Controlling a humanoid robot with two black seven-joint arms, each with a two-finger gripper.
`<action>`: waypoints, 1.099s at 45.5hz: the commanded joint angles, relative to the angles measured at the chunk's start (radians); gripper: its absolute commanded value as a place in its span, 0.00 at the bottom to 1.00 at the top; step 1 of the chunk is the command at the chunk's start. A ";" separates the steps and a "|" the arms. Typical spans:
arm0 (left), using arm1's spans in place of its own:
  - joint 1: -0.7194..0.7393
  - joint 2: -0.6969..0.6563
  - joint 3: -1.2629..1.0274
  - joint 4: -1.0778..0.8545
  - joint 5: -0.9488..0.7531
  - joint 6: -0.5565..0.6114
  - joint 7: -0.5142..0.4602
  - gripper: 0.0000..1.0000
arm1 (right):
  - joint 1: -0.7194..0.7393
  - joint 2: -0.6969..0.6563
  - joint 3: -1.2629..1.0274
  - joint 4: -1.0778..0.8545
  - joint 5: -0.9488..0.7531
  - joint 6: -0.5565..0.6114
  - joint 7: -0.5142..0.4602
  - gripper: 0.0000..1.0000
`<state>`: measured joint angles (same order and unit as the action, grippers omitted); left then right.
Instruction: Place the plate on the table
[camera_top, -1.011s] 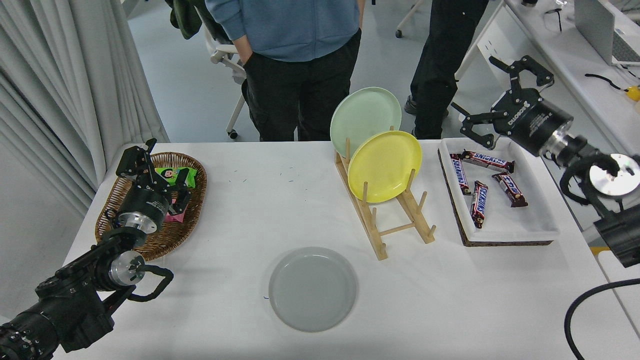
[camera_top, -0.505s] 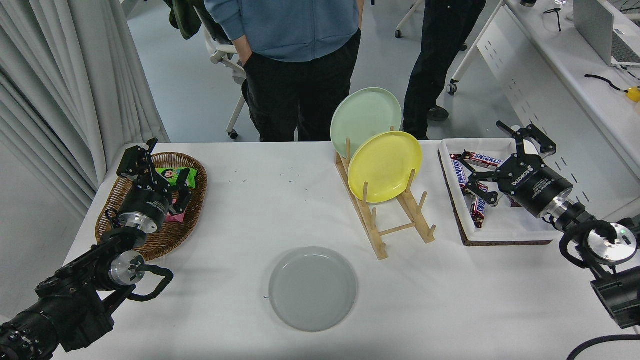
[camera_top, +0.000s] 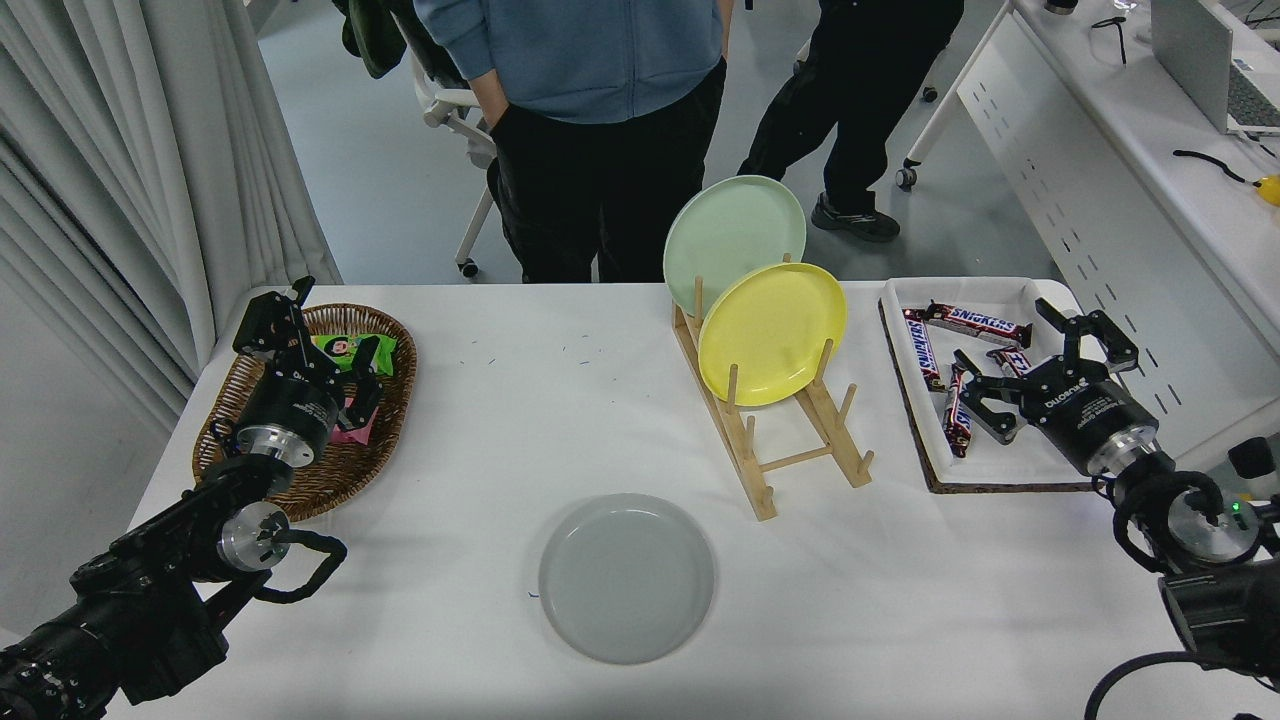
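The pale grey plate (camera_top: 627, 577) lies flat on the white table (camera_top: 500, 420), near its front edge at the middle. My right gripper (camera_top: 1040, 355) is open and empty, over the white tray at the right, far from the plate. My left gripper (camera_top: 318, 325) is parked at the lower left over the wicker basket, open.
A wooden rack (camera_top: 790, 440) holds a yellow plate (camera_top: 772, 333) and a pale green plate (camera_top: 733, 235). A white tray (camera_top: 1000, 460) holds several chocolate bars. A wicker basket (camera_top: 385, 440) with snack packs stands at the left. Two people stand at the far side.
My right arm has come down and back toward me, from above the tray's far right corner to low over the tray. The plate has not moved. One person has stepped sideways.
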<state>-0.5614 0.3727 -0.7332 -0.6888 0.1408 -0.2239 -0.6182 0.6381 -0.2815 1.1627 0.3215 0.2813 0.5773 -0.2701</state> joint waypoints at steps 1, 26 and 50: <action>0.000 0.000 0.000 0.000 0.000 0.000 0.000 1.00 | 0.026 0.044 0.015 -0.078 0.002 0.001 0.000 0.99; 0.000 0.000 0.000 0.000 -0.001 0.000 0.000 1.00 | 0.009 0.044 0.009 -0.062 0.001 0.052 -0.001 0.99; 0.000 0.000 0.000 0.000 -0.001 0.000 0.000 1.00 | -0.040 -0.008 -0.005 0.065 0.002 -0.014 -0.014 1.00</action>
<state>-0.5614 0.3727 -0.7332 -0.6887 0.1407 -0.2239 -0.6182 0.6338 -0.2604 1.1684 0.2916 0.2842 0.5932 -0.2825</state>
